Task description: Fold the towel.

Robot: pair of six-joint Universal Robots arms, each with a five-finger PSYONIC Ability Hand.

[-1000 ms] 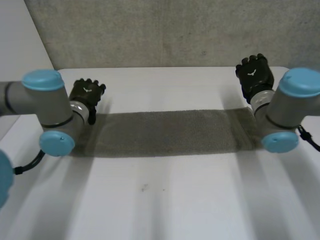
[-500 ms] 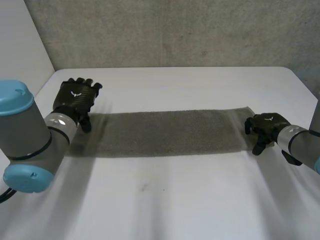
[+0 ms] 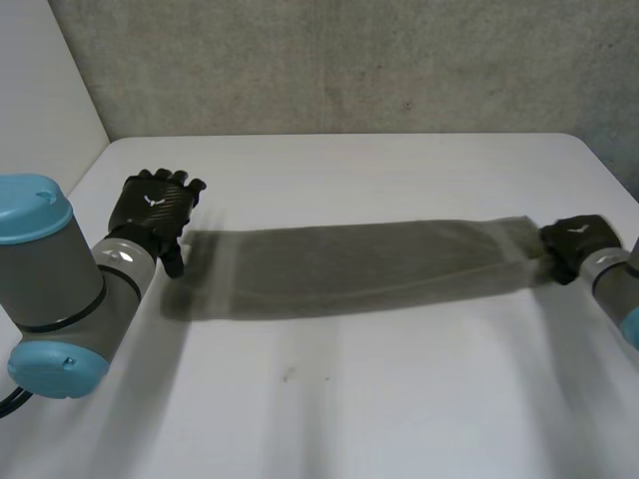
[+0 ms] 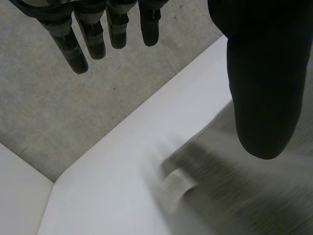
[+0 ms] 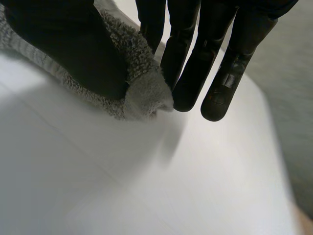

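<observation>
A long grey towel (image 3: 359, 267) lies as a flat strip across the white table (image 3: 349, 399). My right hand (image 3: 574, 239) is at the towel's right end. In the right wrist view the right hand (image 5: 195, 58) pinches that end of the towel (image 5: 142, 93) between thumb and fingers, bunching the cloth. My left hand (image 3: 155, 205) hovers by the towel's left end with straight fingers and holds nothing. In the left wrist view the left hand (image 4: 264, 73) has its thumb over the towel (image 4: 244, 196), whose end lies beneath, apart from the fingers.
A grey wall (image 3: 349, 60) runs behind the table's far edge. My left arm (image 3: 50, 289) stands over the table's near left part. Bare white tabletop stretches in front of the towel.
My right hand came down to the towel's right end, closed on it and pulled it to the right. The whole towel slid right. My left hand stayed beside the left end.
</observation>
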